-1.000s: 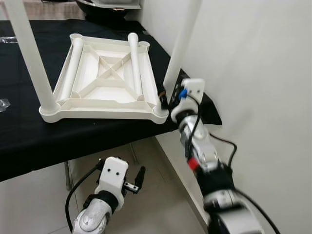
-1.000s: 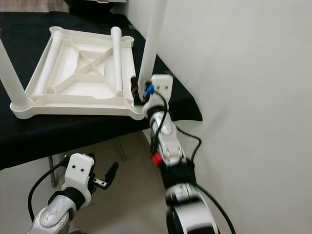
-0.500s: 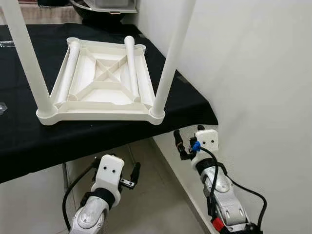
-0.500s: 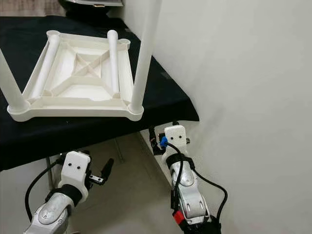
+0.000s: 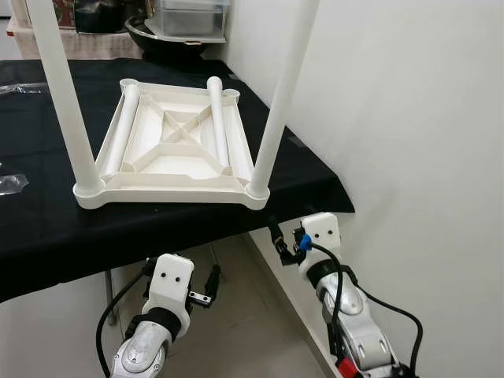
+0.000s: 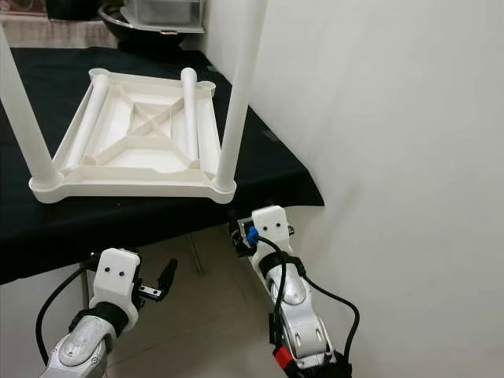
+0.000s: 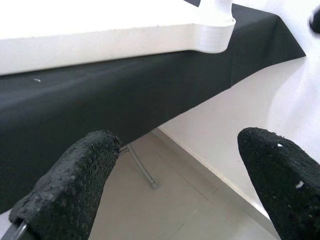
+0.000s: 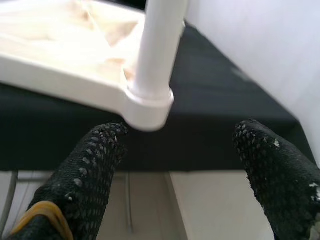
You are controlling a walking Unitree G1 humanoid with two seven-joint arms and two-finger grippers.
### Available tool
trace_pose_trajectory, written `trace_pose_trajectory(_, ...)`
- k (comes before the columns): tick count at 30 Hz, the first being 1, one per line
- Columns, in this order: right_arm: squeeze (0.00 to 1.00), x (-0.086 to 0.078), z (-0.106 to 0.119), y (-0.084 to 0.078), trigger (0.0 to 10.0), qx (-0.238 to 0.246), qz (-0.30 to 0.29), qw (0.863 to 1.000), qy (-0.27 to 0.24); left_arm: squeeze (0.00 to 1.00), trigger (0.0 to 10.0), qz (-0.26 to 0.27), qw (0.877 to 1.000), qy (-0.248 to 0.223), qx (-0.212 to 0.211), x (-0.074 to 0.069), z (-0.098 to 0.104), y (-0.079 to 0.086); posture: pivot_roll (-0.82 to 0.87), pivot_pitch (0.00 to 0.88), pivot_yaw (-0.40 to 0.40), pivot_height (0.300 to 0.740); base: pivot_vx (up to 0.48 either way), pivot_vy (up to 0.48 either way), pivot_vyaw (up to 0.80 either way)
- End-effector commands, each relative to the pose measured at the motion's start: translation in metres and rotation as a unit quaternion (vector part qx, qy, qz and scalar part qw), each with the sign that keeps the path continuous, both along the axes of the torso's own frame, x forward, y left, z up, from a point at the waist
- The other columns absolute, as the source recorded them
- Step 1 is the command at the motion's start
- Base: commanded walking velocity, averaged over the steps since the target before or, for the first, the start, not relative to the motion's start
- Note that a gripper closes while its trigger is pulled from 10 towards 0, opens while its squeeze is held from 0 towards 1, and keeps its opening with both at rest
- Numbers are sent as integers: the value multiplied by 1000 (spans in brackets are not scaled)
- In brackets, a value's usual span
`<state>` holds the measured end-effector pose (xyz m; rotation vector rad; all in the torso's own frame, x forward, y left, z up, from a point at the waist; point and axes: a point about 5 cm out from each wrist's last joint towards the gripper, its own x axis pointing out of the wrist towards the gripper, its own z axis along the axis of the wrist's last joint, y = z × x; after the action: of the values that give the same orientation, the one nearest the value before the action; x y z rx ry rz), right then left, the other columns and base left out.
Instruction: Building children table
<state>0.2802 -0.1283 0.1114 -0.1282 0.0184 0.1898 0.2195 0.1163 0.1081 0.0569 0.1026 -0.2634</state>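
With two legs [image 5: 277, 110] seated in the upturned table [image 5: 169, 150], both released hands, left [image 5: 211, 285] and right [image 5: 277, 239], are held low; a loose leg [image 5: 214, 118] must be picked next.

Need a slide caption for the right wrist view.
Open right gripper in front of the black-clothed table edge, facing the upturned white tabletop's corner leg.

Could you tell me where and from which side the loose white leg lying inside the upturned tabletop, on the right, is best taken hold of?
I would grip the loose leg around its round shaft near the middle, coming down from above with the right gripper, jaws spanning its width. It lies aslant, its far end propped on the tabletop frame's far rim, so a side approach looks blocked by the rim and the standing leg.
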Motion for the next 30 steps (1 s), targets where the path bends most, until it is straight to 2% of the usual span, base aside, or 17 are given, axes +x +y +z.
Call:
trace_pose_trajectory(1, 0, 0, -1, -2, 10000, 0, -9, 1000, 9, 0, 10000, -2, 1000, 10, -5, 0, -4, -1, 109, 37, -153, 740, 0, 476, 0)
trace_pose_trajectory(22, 0, 4, -6, -2, 10000, 3, -20, 999, 33, 0, 10000, -7, 1000, 16, -5, 3, -5, 0, 107, 55, -147, 740, 0, 478, 0)
trace_pose_trajectory(25, 0, 5, -2, -1, 10000, 4, -13, 1000, 22, 0, 10000, -7, 1000, 7, -6, 3, -3, 0, 108, 58, -148, 740, 0, 0, 0)
trace_pose_trajectory(28, 0, 7, 9, 7, 10000, 40, 13, 999, 8, 0, 10000, -3, 1000, 8, -8, 3, -3, 1, 112, 62, -150, 740, 0, 0, 0)
trace_pose_trajectory(30, 0, 7, 13, 9, 10000, 48, 21, 999, 3, 0, 10000, -2, 1000, 8, -8, 2, -2, 1, 112, 62, -150, 740, 0, 0, 0)
